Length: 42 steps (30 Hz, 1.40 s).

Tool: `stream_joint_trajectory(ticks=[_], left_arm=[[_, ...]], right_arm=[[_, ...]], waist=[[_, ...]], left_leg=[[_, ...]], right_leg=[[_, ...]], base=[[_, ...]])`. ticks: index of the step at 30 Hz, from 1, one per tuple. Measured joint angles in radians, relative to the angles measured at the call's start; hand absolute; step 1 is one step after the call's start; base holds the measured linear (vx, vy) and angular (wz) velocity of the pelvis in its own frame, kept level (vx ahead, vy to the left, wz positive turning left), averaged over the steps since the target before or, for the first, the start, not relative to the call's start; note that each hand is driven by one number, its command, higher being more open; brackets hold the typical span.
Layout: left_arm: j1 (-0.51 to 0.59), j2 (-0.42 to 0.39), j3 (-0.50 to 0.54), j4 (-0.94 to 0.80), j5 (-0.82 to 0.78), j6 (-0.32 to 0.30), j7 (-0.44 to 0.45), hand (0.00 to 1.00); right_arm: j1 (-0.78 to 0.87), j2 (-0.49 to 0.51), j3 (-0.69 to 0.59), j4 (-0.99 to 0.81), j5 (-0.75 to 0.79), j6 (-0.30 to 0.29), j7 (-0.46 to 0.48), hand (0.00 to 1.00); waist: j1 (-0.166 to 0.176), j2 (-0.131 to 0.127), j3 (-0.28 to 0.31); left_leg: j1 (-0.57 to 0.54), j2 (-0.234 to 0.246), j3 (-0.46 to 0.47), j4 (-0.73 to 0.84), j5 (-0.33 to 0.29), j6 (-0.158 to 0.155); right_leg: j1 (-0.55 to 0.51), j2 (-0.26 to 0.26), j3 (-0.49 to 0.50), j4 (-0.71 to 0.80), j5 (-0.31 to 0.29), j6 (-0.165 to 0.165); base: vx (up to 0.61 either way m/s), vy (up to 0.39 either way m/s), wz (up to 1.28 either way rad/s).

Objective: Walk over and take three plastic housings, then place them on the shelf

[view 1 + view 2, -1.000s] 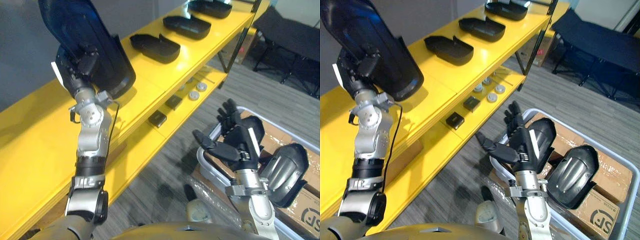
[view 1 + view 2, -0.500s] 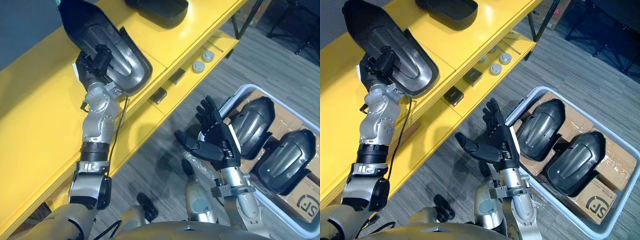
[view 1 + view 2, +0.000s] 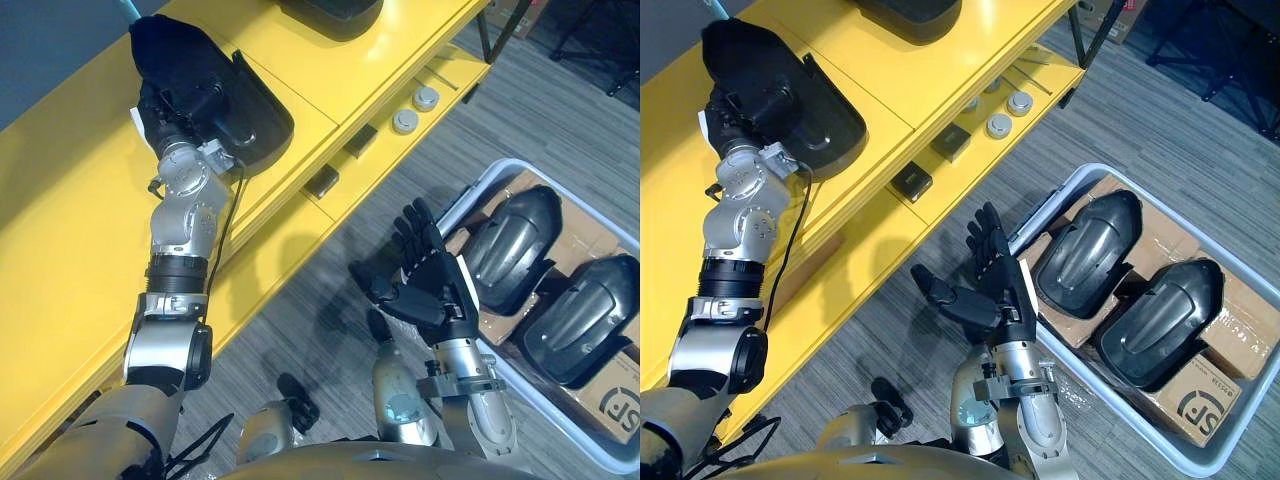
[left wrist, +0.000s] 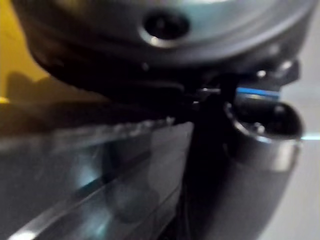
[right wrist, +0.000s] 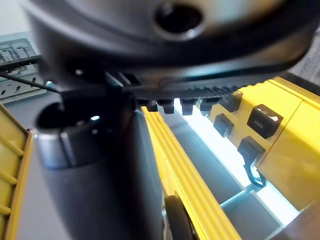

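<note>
A black plastic housing (image 3: 238,112) lies on the top board of the yellow shelf (image 3: 70,240), at its near part. My left hand (image 3: 168,108) is at the housing's near end with its fingers opening. My right hand (image 3: 430,285) hangs open over the floor, palm sideways, between the shelf and a grey bin (image 3: 478,183). Two more black housings (image 3: 510,250) (image 3: 585,315) lie side by side in that bin. Another housing (image 3: 335,10) rests farther along the shelf top.
The shelf's lower board holds four round white parts (image 3: 405,121) and two small black blocks (image 3: 322,183). Cardboard (image 3: 615,405) lines the bin under the housings. Grey floor (image 3: 300,320) runs between the shelf and the bin.
My left hand has brought the housing down from a tilted, raised pose until it lies flat on the shelf top. The right hand stays open but has moved lower.
</note>
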Motion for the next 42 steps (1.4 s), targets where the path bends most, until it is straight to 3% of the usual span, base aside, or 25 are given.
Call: stream_joint_trajectory(ticks=[6,13,19,24,27,38,41,42], left_arm=[[-0.041,0.041,-0.038,0.066,0.000,0.033,0.006,1.00],[-0.041,0.063,-0.056,0.084,-0.001,0.028,0.004,1.00],[-0.072,0.091,-0.056,0.088,0.005,-0.055,0.009,1.00],[-0.093,0.179,-0.064,-0.027,0.145,-0.118,0.004,1.00],[-0.123,0.221,-0.065,-0.065,0.157,-0.124,-0.016,1.00],[-0.112,0.227,-0.076,-0.066,0.155,-0.144,-0.081,1.00],[-0.087,0.227,-0.075,-0.071,0.115,-0.208,-0.097,1.00],[-0.033,0.223,-0.059,-0.133,0.107,-0.227,-0.101,1.00]], right_arm=[[0.019,-0.001,0.013,0.001,0.030,-0.001,-0.003,1.00],[0.039,-0.002,0.029,0.015,0.038,-0.001,0.000,1.00],[0.062,-0.002,0.035,0.024,0.037,-0.003,0.017,1.00],[0.056,-0.002,0.033,0.060,0.036,-0.003,0.035,1.00],[0.054,-0.002,0.022,0.084,0.035,-0.003,0.032,1.00],[0.028,0.000,-0.022,0.114,0.005,-0.003,0.023,1.00],[0.007,0.000,-0.042,0.139,-0.043,-0.024,-0.009,1.00],[0.000,-0.001,-0.050,0.142,-0.061,-0.033,-0.024,1.00]], waist=[[-0.007,0.000,0.000],[-0.020,0.000,0.000],[-0.036,0.000,-0.001],[-0.056,0.001,-0.003],[-0.056,0.004,-0.020],[-0.048,0.001,-0.102],[-0.046,0.000,-0.130],[-0.048,0.001,-0.137]], left_leg=[[0.012,0.000,-0.002,0.000,0.002,0.000],[0.043,-0.001,0.007,-0.005,0.002,-0.001],[0.083,-0.009,0.016,-0.023,0.005,-0.001],[0.118,-0.019,0.005,-0.053,0.019,0.001],[0.124,-0.027,-0.011,-0.072,0.031,0.003],[0.140,-0.030,-0.052,-0.085,0.039,0.002],[0.139,-0.030,-0.055,-0.087,0.039,0.002],[0.143,-0.030,-0.065,-0.088,0.039,0.002]], right_leg=[[0.012,0.000,-0.002,0.000,0.000,-0.001],[0.035,0.003,0.003,0.000,0.001,-0.001],[0.065,0.001,0.012,-0.005,0.001,-0.001],[0.094,0.000,0.007,-0.009,0.000,-0.002],[0.101,-0.004,-0.003,-0.011,0.000,-0.003],[0.152,-0.012,-0.041,-0.046,0.005,-0.006],[0.154,-0.013,-0.045,-0.049,0.005,-0.005],[0.161,-0.013,-0.050,-0.051,0.005,-0.005]], base=[[-0.02,-0.006,0.00],[-0.01,0.000,-0.03],[-0.01,0.006,-0.06],[-0.01,-0.001,0.02],[-0.04,0.001,0.10],[-0.03,0.005,0.09],[0.00,0.001,0.01],[0.00,0.004,0.08]])
